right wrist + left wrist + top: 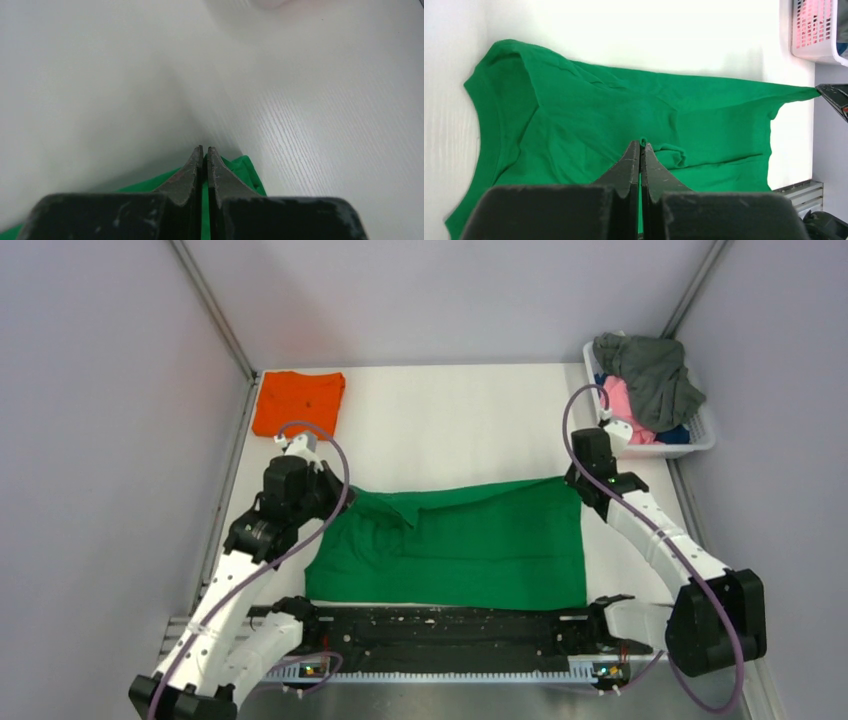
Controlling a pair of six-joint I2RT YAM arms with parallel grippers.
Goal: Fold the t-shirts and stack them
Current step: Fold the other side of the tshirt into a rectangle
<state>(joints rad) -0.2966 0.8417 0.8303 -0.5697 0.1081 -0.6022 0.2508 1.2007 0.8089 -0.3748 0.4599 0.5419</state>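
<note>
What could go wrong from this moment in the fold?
The right tool pinches only a corner tip of the green shirt, so it may slip out when pulled. The bunched wrinkle beside the left tool could get folded in and leave a crease.

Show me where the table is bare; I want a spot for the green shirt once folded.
Widest bare patch: the far table between the orange t-shirt and the white basket, beyond the green t-shirt. A narrow strip lies right of it, under the right arm. Crowded: the near half, where the left gripper and right gripper pinch that shirt.
</note>
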